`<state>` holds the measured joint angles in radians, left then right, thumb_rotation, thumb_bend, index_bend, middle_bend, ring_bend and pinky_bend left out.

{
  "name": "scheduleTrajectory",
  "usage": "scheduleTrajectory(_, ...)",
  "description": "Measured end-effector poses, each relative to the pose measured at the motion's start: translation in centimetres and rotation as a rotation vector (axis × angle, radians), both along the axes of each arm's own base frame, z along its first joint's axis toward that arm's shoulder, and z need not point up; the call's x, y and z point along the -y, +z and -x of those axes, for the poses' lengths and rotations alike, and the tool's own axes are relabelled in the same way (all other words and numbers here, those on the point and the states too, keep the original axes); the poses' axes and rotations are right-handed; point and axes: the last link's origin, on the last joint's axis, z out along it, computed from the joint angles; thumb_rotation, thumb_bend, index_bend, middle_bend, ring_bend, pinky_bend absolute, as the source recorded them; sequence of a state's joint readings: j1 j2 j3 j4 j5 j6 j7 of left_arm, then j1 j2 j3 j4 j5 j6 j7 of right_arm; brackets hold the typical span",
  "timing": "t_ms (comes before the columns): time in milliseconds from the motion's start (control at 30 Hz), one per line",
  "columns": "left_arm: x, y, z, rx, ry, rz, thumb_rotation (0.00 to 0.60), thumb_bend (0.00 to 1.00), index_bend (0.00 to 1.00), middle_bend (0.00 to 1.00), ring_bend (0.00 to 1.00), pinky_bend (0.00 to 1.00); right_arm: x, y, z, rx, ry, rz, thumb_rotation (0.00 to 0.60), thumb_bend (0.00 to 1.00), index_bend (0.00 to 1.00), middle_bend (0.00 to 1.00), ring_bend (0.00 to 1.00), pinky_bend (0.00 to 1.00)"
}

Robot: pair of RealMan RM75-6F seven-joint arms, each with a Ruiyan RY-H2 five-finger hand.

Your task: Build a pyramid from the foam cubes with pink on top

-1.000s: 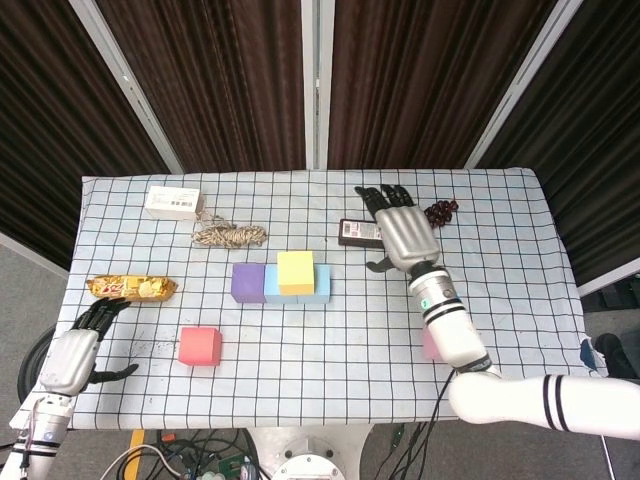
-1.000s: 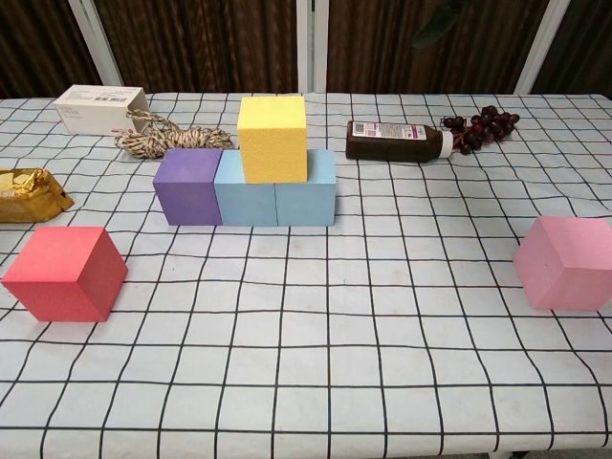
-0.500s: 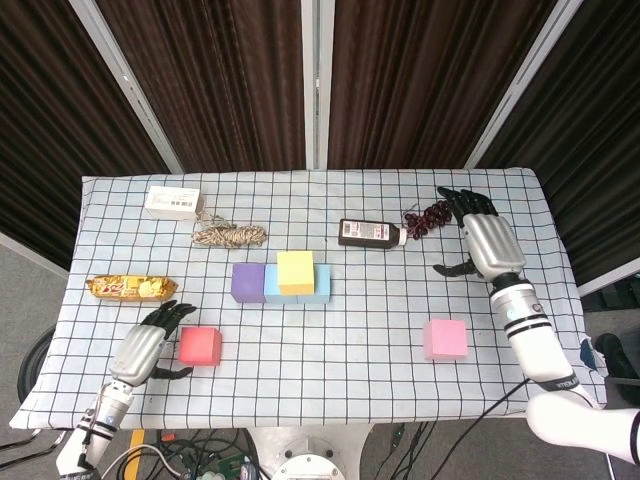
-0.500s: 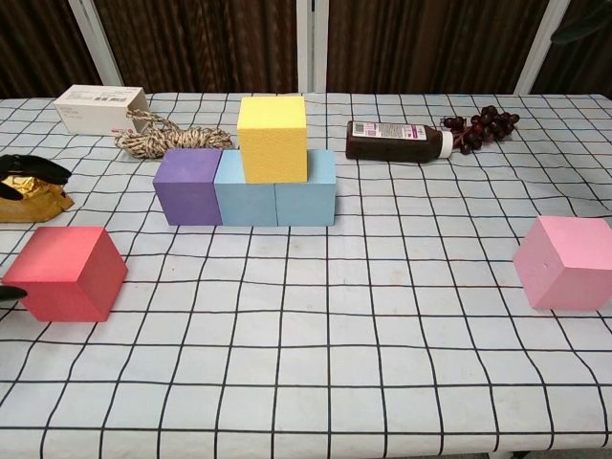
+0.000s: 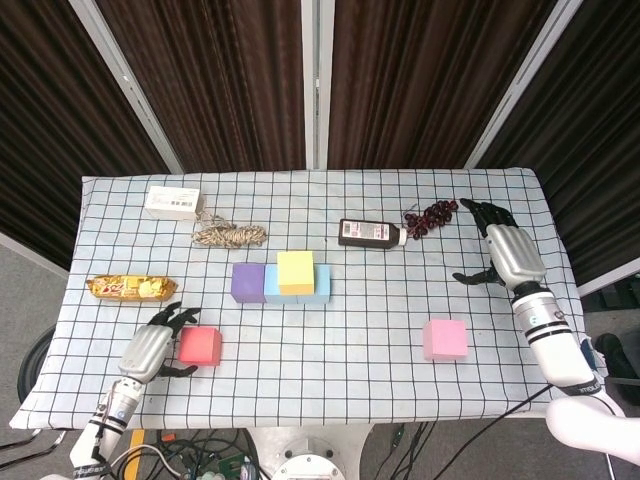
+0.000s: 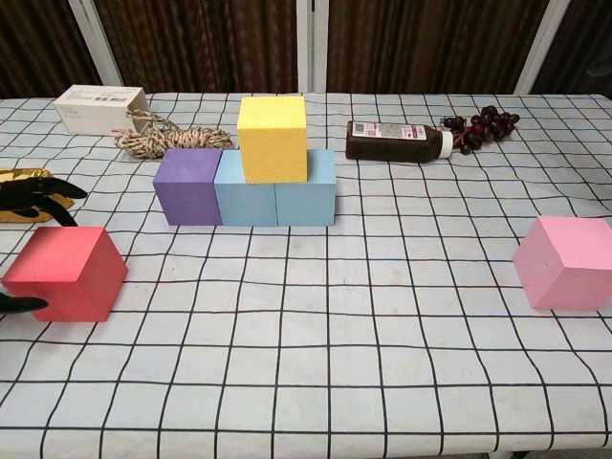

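3 foam cubes sit in a row near the middle of the checked tablecloth (image 5: 400, 300): a purple cube (image 5: 247, 283) on the left and 2 light blue cubes (image 5: 312, 290) touching each other to its right. A yellow cube (image 5: 295, 271) rests on top of the blue pair, straddling their seam. The red cube (image 5: 200, 346) stands alone toward the front left, and the left hand (image 5: 150, 350) is just beside its left face with fingers (image 6: 43, 191) spread around it; I cannot tell whether they touch it, and nothing is gripped. The pink cube (image 5: 445, 339) sits by itself at the front right, well apart from the stack. The right hand (image 5: 510, 252) hovers near the right edge of the table, released, fingers apart and holding nothing. Along the back lie a white box (image 5: 173, 201), a coil of rope (image 5: 230, 236), a dark bottle (image 5: 370, 233) on its side and a bunch of dark grapes (image 5: 432, 215). A gold snack packet (image 5: 130, 288) lies at the left edge
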<state>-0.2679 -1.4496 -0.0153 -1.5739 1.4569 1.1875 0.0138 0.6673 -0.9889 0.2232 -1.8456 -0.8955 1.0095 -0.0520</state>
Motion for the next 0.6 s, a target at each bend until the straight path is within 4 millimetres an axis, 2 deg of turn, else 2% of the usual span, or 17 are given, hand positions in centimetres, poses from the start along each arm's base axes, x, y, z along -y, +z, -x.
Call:
scheduleTrajectory(200, -0.6, 0.4, -0.3, 0.001, -0.016, -0.055, 0.6, 0.16, 0.21, 0.42, 0.1, 0.17, -0.3, 0.2, 1.2, 0.013, -0.026, 0.009, 0.6, 0.01, 0.0, 0.1, 0.0, 0.0)
scheduleTrajectory(400, -0.7, 1.2, -0.9, 0.024, -0.026, -0.07, 0.6, 0.17, 0.22, 0.45, 0.12, 0.18, -0.8, 0.7, 3.0, 0.026, -0.068, 0.02, 0.6, 0.01, 0.0, 0.11, 0.0, 0.0)
scheduleTrajectory(600, -1.9, 4.6, -1.6, 0.054, -0.028, -0.139, 0.6, 0.17, 0.22, 0.47, 0.13, 0.18, -1.3, 2.1, 4.8, 0.008, -0.109, 0.049, 0.6, 0.01, 0.0, 0.12, 0.0, 0.0)
